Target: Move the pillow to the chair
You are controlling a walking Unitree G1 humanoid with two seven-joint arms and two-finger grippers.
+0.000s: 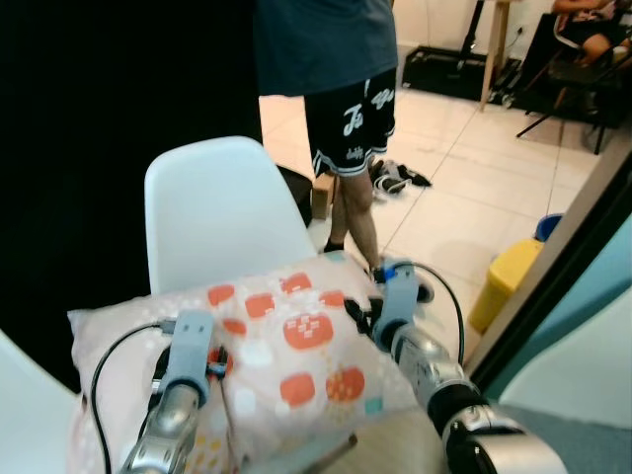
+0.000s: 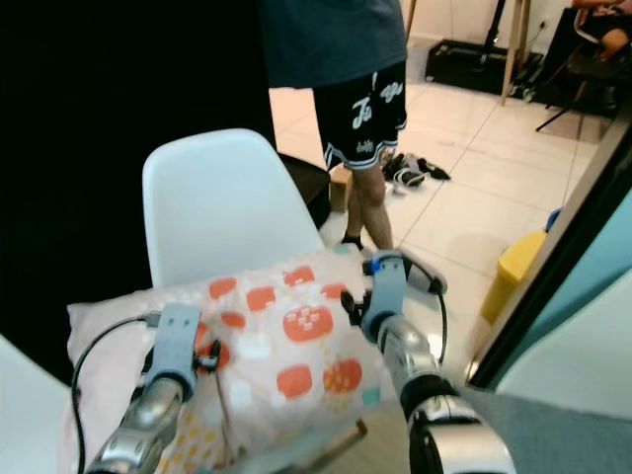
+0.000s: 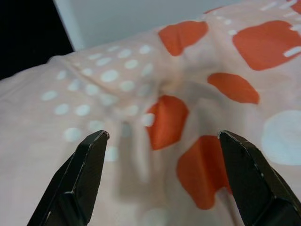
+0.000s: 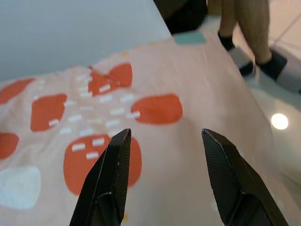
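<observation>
Your left gripper point(image 3: 162, 141) and right gripper point(image 4: 164, 139) hang released just above the pillow point(image 1: 286, 346), the chair point(image 1: 212, 212) beyond them.

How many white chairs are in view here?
2. One white chair stands ahead, its back rising behind the pillow; part of another white chair shows at the lower left edge. Others may be hidden.

head stereo: fwd/down, mid-range | wrists: close on pillow point(image 3: 155, 117) | shared: pillow
</observation>
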